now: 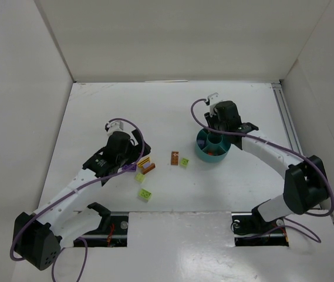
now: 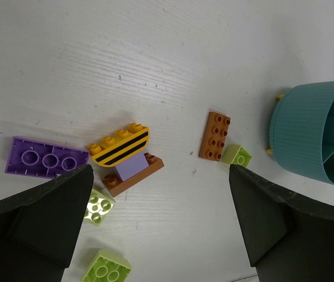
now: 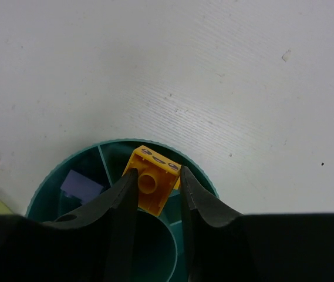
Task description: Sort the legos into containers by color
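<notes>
Right end effector (image 3: 158,176): over the teal bowl (image 3: 49,182), fingers above its rim. The two fingers are closed against opposite sides of a yellow brick (image 3: 152,182), gripping it. The brick is held tilted above an outer compartment, between the bowl's wall and the central cup. In the wrist view, the compartment to its left holds a pale purple block (image 3: 80,187).

Left end effector (image 2: 161,170): wide open, holding nothing, hanging above loose bricks on the worktop (image 1: 213,200), well apart from the bowl.

Bricks under the left end effector:
- purple plate (image 2: 43,158), lying flat, underside up.
- striped yellow piece (image 2: 120,145), stacked on a lilac block on a brown base.
- two lime bricks (image 2: 99,205), one just beside the left finger, the other nearer the camera.

Nearer the bowl: a brown plate (image 2: 215,136) lying flat, with a lime cube (image 2: 237,155) touching its corner. Neither touches the bowl.
</notes>
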Robot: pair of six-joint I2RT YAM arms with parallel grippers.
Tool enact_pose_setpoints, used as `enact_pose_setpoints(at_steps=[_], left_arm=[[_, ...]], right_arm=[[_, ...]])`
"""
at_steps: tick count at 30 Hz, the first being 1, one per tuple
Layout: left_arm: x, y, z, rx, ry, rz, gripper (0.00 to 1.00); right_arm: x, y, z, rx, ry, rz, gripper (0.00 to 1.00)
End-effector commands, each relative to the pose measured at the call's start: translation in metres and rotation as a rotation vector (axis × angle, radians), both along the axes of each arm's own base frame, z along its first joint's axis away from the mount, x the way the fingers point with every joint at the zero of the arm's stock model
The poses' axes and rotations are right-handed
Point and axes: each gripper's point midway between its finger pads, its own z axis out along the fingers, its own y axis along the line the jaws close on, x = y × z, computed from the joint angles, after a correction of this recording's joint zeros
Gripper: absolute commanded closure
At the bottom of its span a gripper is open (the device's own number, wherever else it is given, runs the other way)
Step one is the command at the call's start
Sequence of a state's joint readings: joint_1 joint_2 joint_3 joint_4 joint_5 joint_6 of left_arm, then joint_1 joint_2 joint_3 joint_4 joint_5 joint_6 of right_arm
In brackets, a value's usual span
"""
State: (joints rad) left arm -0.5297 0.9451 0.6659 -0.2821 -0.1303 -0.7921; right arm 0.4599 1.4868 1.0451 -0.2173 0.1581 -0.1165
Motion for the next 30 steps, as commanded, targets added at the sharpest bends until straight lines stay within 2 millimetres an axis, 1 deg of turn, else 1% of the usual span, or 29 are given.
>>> enact_pose_setpoints(at_steps=[1, 2, 3, 4, 5, 7, 8, 9, 12, 14, 15, 16, 17, 18, 20, 21, 22, 24, 25, 27, 28, 29, 30], left_arm=[[0.0, 0.001, 0.003, -0.003, -0.02, -0.01, 0.0], [0.001, 0.0, 0.005, -0.009, -0.029, -0.01, 0.0], [0.001, 0.0, 0.005, -0.009, -0.029, -0.01, 0.0], [0.001, 0.0, 0.005, -0.009, -0.029, -0.01, 0.0], [0.001, 0.0, 0.003, -0.004, -0.021, -0.01, 0.0], [0.003, -0.001, 0.004, -0.009, -0.029, -0.01, 0.0], [0.003, -0.001, 0.004, -0.009, -0.029, -0.01, 0.0], [0.003, -0.001, 0.001, -0.003, -0.02, -0.01, 0.0], [0.005, -0.002, 0.002, 0.004, -0.022, -0.016, 0.0], [0.005, -0.002, 0.002, 0.004, -0.022, -0.016, 0.0], [0.006, -0.003, 0.004, 0.004, -0.022, -0.016, 0.0], [0.006, -0.003, 0.004, 0.004, -0.022, -0.016, 0.0], [0.006, -0.003, 0.004, 0.004, -0.022, -0.016, 0.0], [0.006, -0.003, 0.004, 0.004, -0.022, -0.016, 0.0], [0.006, -0.003, 0.004, 0.004, -0.022, -0.016, 0.0], [0.006, -0.003, 0.004, 0.004, -0.022, -0.016, 0.0], [0.006, -0.003, 0.004, 0.004, -0.022, -0.016, 0.0], [0.006, -0.003, 0.004, 0.004, -0.022, -0.016, 0.0], [0.006, -0.003, 0.004, 0.004, -0.022, -0.016, 0.0], [0.006, -0.003, 0.004, 0.004, -0.022, -0.016, 0.0], [0.006, -0.003, 0.004, 0.004, -0.022, -0.016, 0.0], [0.007, -0.003, 0.001, 0.008, -0.014, -0.016, 0.0], [0.007, -0.003, 0.001, 0.008, -0.014, -0.016, 0.0]], right_arm=[[-0.002, 0.002, 0.027, 0.046, -0.071, 0.012, 0.81], [-0.005, 0.004, 0.023, 0.05, -0.057, 0.024, 0.81], [-0.007, 0.007, 0.028, 0.059, -0.066, 0.047, 0.82], [-0.006, 0.005, 0.028, 0.069, -0.062, 0.051, 0.82], [-0.007, 0.008, 0.028, 0.07, -0.06, 0.077, 0.82], [-0.007, 0.009, 0.027, 0.074, -0.057, 0.102, 0.82], [-0.006, 0.011, 0.017, 0.06, -0.034, 0.116, 0.82], [-0.006, 0.011, 0.015, 0.054, -0.021, 0.115, 0.82], [-0.005, 0.012, 0.003, 0.043, 0.008, 0.115, 0.82], [-0.001, 0.009, 0.001, 0.031, -0.001, 0.097, 0.82], [0.0, 0.008, -0.003, 0.022, 0.007, 0.089, 0.82], [0.002, 0.007, 0.001, 0.027, -0.002, 0.075, 0.82], [0.004, 0.004, -0.002, 0.012, 0.002, 0.059, 0.81], [0.006, -0.001, -0.001, 0.013, 0.004, 0.037, 0.78], [0.006, -0.003, -0.001, 0.006, 0.001, 0.027, 0.73], [0.005, -0.004, -0.006, -0.002, 0.019, 0.027, 0.7], [0.007, -0.003, -0.002, 0.002, 0.01, 0.027, 0.65], [0.007, -0.003, -0.002, 0.002, 0.01, 0.027, 0.61], [0.005, -0.003, 0.001, 0.002, 0.01, 0.027, 0.61], [0.002, -0.003, 0.009, 0.01, -0.009, 0.042, 0.58], [0.001, -0.001, 0.013, 0.012, -0.02, 0.062, 0.56], [-0.002, -0.003, 0.02, 0.012, -0.038, 0.067, 0.5], [-0.003, -0.001, 0.025, 0.023, -0.046, 0.077, 0.48]])
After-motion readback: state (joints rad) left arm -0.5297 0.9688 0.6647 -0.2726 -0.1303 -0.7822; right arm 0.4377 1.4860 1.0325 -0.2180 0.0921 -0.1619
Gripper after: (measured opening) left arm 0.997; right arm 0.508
